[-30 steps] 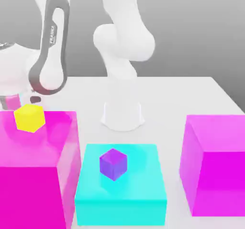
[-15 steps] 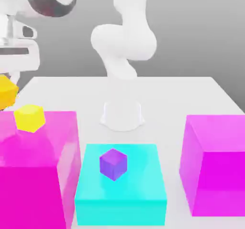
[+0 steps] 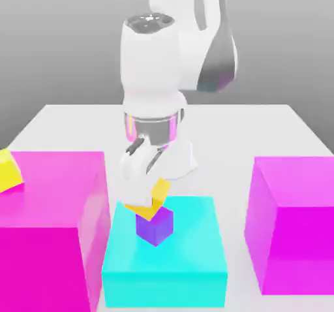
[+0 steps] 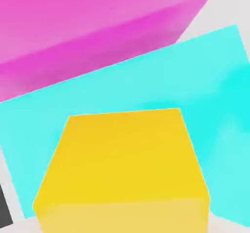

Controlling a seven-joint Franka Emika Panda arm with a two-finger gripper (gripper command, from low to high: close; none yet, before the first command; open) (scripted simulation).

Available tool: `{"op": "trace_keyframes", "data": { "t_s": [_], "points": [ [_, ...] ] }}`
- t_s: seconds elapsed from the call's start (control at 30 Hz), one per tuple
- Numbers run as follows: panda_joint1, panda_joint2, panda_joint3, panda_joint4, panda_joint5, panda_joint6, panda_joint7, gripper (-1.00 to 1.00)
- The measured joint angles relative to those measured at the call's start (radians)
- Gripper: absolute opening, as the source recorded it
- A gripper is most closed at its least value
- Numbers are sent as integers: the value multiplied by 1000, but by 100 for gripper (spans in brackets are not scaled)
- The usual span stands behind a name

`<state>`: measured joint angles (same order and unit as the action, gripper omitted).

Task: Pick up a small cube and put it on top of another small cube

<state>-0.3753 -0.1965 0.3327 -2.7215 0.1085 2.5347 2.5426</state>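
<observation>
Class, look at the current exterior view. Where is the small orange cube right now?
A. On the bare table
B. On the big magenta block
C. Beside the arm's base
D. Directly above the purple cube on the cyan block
D: the orange cube sits tilted just over the purple cube, which rests on the cyan block.

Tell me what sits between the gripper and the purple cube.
In the exterior view, the orange cube sits between the gripper and the purple cube, tilted on its top, above the cyan block.
</observation>
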Motion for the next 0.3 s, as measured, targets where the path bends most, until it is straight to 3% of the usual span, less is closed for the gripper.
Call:
{"op": "trace_keyframes", "data": {
  "t_s": [0.17,0.3],
  "points": [
    [0,-1,0,0,0,-4,0,100],
    [12,-108,-18,37,23,-146,-20,100]
  ]
}}
